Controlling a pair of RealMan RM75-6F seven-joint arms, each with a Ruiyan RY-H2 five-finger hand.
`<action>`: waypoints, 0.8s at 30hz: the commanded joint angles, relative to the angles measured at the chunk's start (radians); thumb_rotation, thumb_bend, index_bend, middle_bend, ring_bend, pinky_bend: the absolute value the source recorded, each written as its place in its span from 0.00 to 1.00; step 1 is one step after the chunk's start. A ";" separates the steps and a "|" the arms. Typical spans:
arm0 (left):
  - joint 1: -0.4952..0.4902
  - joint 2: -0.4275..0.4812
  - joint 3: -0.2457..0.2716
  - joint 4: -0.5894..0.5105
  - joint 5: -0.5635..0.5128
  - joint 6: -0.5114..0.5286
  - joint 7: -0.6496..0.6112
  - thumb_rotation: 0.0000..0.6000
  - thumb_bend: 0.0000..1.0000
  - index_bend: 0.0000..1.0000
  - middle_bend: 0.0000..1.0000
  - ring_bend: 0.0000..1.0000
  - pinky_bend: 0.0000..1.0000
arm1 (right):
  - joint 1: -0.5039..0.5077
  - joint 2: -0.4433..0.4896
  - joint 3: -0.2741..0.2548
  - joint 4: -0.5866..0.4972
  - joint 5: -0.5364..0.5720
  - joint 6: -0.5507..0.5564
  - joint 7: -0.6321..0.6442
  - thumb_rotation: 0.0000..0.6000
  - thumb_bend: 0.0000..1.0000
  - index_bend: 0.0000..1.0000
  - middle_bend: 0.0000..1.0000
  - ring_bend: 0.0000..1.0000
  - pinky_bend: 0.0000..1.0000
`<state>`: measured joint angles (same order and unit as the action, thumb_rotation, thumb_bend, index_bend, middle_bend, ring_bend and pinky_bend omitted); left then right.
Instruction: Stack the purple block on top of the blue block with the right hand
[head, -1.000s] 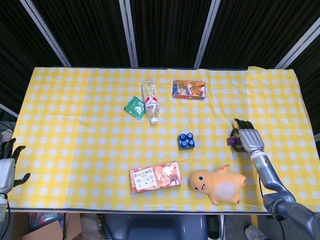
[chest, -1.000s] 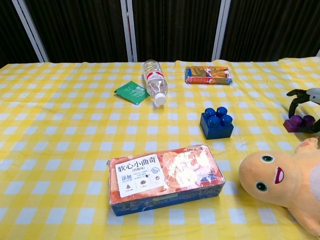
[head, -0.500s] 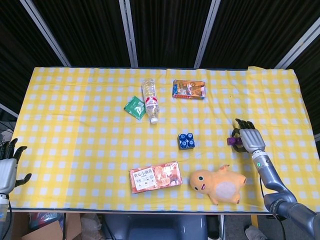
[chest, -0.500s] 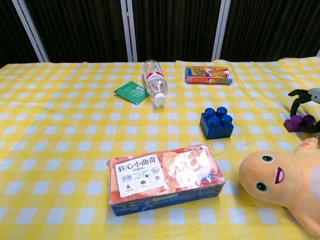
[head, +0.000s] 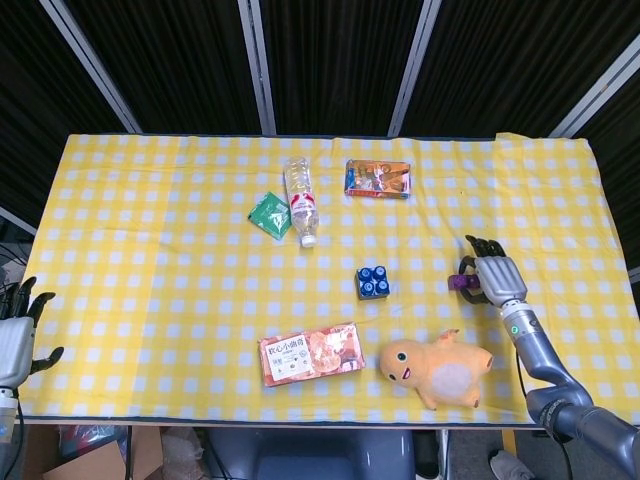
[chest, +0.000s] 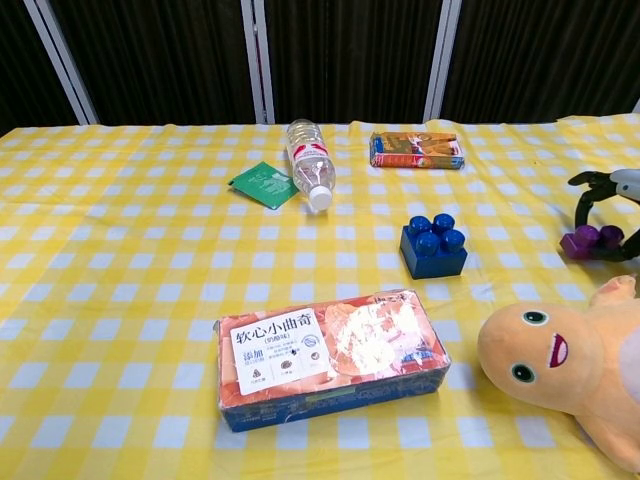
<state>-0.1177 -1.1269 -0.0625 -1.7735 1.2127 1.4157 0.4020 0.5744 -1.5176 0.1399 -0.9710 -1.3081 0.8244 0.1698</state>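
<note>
The blue block (head: 373, 282) (chest: 432, 245) sits studs-up on the yellow checked cloth, right of the middle. The purple block (head: 461, 283) (chest: 590, 241) is some way to its right, near the table's right side. My right hand (head: 493, 275) (chest: 603, 196) curls its fingers down around the purple block and grips it low over the cloth; most of the hand is cut off at the chest view's right edge. My left hand (head: 12, 336) hangs off the table's left front corner with its fingers apart and nothing in it.
A yellow plush toy (head: 436, 368) (chest: 570, 360) lies just in front of the purple block. A snack box (head: 311, 352) lies front centre. A water bottle (head: 301, 200), a green packet (head: 269, 214) and an orange box (head: 378, 179) lie further back.
The right hand and the purple block have shifted slightly left together, toward the blue block. The left hand has stayed where it was.
</note>
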 joint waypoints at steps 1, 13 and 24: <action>0.000 0.002 -0.001 0.000 -0.001 -0.002 -0.006 1.00 0.24 0.19 0.00 0.00 0.10 | 0.002 0.037 0.010 -0.069 0.004 0.015 -0.028 1.00 0.45 0.57 0.00 0.00 0.00; 0.001 0.023 0.005 0.003 0.023 -0.013 -0.063 1.00 0.24 0.19 0.00 0.00 0.10 | 0.046 0.206 0.073 -0.530 0.118 0.078 -0.400 1.00 0.45 0.57 0.00 0.00 0.00; -0.004 0.032 0.008 0.010 0.034 -0.031 -0.095 1.00 0.24 0.19 0.00 0.00 0.10 | 0.137 0.200 0.096 -0.742 0.290 0.114 -0.694 1.00 0.45 0.57 0.00 0.00 0.00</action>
<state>-0.1213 -1.0957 -0.0547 -1.7637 1.2467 1.3851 0.3074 0.6851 -1.3129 0.2291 -1.6825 -1.0531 0.9266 -0.4849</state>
